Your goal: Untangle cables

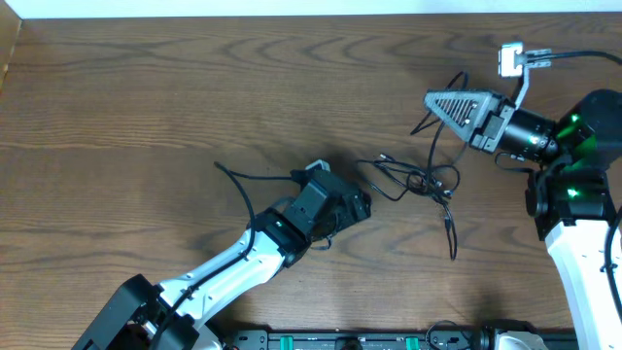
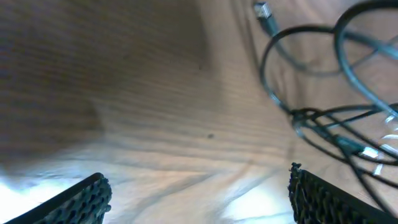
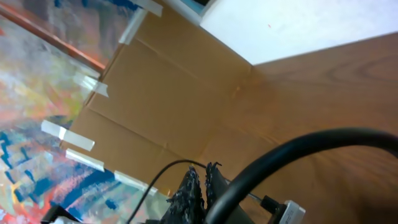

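Observation:
A tangle of thin black cables (image 1: 420,181) lies right of the table's centre, and one strand trails toward the front (image 1: 451,233). The left wrist camera's own black cable (image 1: 236,181) curves off to the left and passes over my left arm. My left gripper (image 1: 363,204) sits low just left of the tangle, open and empty. Its wrist view shows bare wood between the fingers (image 2: 87,200) and cable loops (image 2: 323,118) ahead to the right. My right gripper (image 1: 431,97) is raised behind the tangle, shut on a thin black cable (image 3: 160,176) that leaves its tips (image 3: 204,169).
A white camera (image 1: 512,58) with a dark lead sits near the right arm's wrist, and a plug is seen in the right wrist view. A near loop of the held black cable (image 3: 298,152) crosses that view. Cardboard (image 3: 161,106) stands beyond the table.

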Robot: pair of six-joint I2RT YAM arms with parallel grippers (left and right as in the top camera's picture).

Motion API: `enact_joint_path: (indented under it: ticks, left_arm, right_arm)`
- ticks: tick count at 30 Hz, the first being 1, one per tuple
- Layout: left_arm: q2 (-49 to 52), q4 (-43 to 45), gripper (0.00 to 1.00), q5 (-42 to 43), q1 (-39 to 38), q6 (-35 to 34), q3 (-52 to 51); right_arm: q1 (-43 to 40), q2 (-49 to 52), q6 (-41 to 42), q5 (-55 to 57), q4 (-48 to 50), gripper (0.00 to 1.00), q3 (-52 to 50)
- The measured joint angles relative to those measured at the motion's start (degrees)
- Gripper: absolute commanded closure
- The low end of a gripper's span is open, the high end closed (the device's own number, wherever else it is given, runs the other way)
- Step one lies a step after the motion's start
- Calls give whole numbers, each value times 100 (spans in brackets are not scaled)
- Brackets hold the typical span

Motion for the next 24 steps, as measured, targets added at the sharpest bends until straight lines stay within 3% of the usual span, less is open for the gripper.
enact_joint_path:
  ticks: [7, 14, 24]
  left_arm:
    - [0, 518, 8, 35, -120, 282, 0]
    - [0, 1648, 8, 9, -599, 439, 0]
    - [2, 1683, 8, -1036, -756, 407, 0]
  right_arm:
    - [22, 2, -350, 382, -874, 98, 0]
    - [26, 2, -428, 557, -892, 96, 0]
    - [26, 2, -396, 514, -885, 95, 0]
